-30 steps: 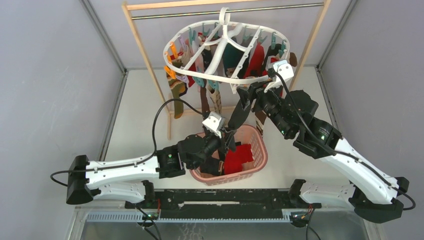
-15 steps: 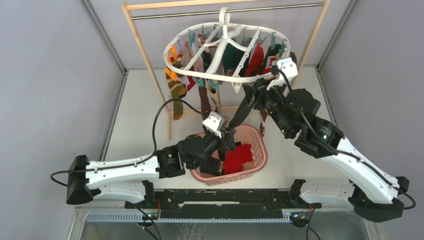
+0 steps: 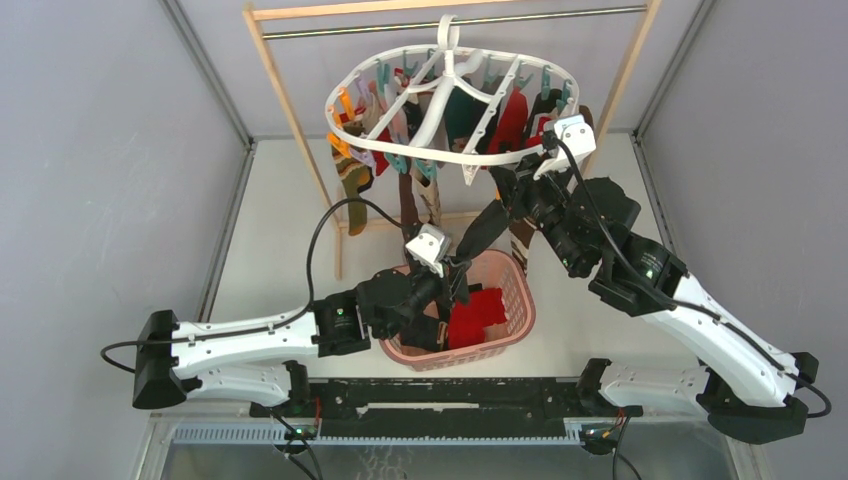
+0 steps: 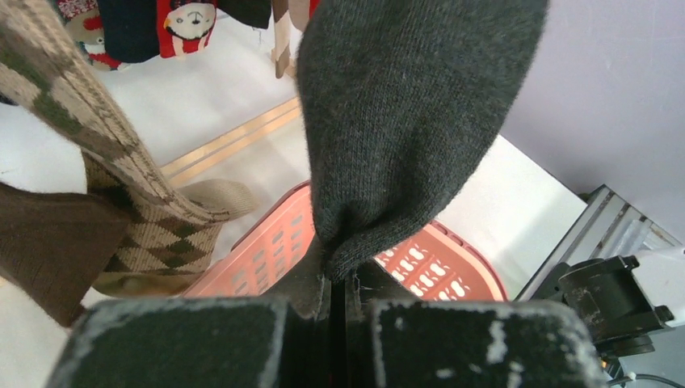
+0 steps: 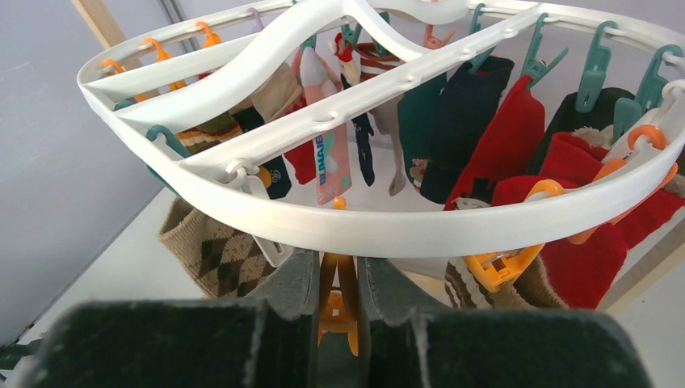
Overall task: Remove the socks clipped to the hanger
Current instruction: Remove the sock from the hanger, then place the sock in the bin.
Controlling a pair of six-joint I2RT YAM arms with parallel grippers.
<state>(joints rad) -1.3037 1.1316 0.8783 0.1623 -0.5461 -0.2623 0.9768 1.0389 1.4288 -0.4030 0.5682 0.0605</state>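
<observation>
The white oval hanger hangs from the rail, with several socks clipped under it; it also fills the right wrist view. A dark grey sock stretches from the hanger's front rim down to my left gripper, which is shut on its toe above the pink basket. My right gripper is under the front rim, its fingers pressed on an orange clip. Red socks, dark green socks and a tan argyle sock hang around it.
The pink lattice basket sits between the arms and holds a red sock. A wooden-framed rail carries the hanger. Grey walls stand left and right. A brown sock and an argyle sock hang beside the left gripper.
The right gripper has shifted slightly up and right under the hanger's rim. The grey sock still runs slanted. The left arm has barely moved.
</observation>
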